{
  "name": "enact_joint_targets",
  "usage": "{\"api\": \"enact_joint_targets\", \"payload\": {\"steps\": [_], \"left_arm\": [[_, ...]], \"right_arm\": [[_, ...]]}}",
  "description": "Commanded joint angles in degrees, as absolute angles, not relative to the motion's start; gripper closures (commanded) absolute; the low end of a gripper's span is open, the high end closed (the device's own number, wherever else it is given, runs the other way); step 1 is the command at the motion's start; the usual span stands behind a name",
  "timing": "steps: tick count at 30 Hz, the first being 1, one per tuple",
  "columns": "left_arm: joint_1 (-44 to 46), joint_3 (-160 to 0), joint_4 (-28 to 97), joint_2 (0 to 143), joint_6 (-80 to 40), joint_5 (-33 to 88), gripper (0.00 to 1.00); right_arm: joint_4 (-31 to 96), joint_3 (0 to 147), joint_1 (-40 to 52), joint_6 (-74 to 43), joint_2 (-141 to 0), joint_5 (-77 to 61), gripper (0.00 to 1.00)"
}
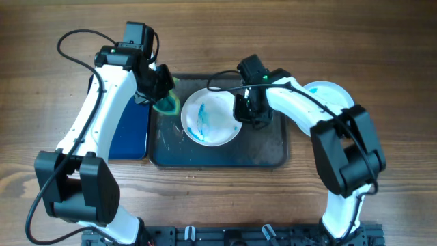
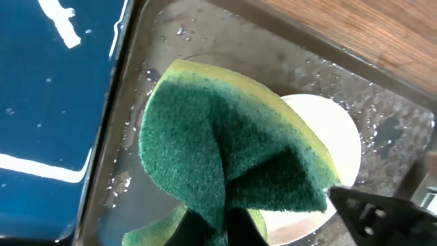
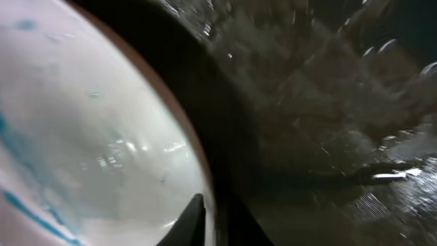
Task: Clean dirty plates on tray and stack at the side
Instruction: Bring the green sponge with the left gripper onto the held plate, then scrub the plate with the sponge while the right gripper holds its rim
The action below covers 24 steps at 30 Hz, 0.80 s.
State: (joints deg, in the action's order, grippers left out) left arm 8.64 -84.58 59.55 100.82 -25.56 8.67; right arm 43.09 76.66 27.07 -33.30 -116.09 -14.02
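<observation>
Green sponge (image 1: 166,102) pinched in the left claw (image 1: 162,93) at centre-left, beside the streaked plate (image 1: 210,117) on the dark tray (image 1: 218,156); right claw (image 1: 246,113) at its rim, grip I cannot tell. Second plate (image 1: 330,93) sits far right; wiping not finished.

No readable txt or labels anywhere

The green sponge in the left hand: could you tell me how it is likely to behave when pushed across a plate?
Probably soft and floppy: the sponge is creased where the left hand pinches it. Likely light, since its free end holds up unsupported. It may glide easily, as droplets wet the tray.
</observation>
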Motion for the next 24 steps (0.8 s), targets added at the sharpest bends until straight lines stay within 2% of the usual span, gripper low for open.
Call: {"api": "enact_joint_targets", "payload": {"steps": [1, 13, 19, 22, 24], "left_arm": [[9.65, -84.29, 58.30, 100.47, -24.34, 10.24, 0.96], [18.57, -82.61, 56.86, 114.69, -19.66, 10.68, 0.96], [23.49, -73.03, 47.59, 117.40, -22.00, 11.60, 0.96], [25.23, -68.73, 42.33, 117.40, -21.69, 18.57, 0.96], [25.58, -68.34, 40.16, 117.40, -17.02, 26.09, 0.96]], "right_arm": [[42.68, 76.38, 27.05, -34.54, -117.58, -15.59, 0.96], [42.48, 76.38, 27.05, -34.26, -117.93, -15.35, 0.96], [42.06, 76.38, 27.05, -34.24, -117.93, -15.40, 0.96], [42.06, 76.38, 27.05, -34.24, -117.93, -15.46, 0.96], [42.04, 76.38, 27.05, -34.26, -117.93, -15.62, 0.96]]}}
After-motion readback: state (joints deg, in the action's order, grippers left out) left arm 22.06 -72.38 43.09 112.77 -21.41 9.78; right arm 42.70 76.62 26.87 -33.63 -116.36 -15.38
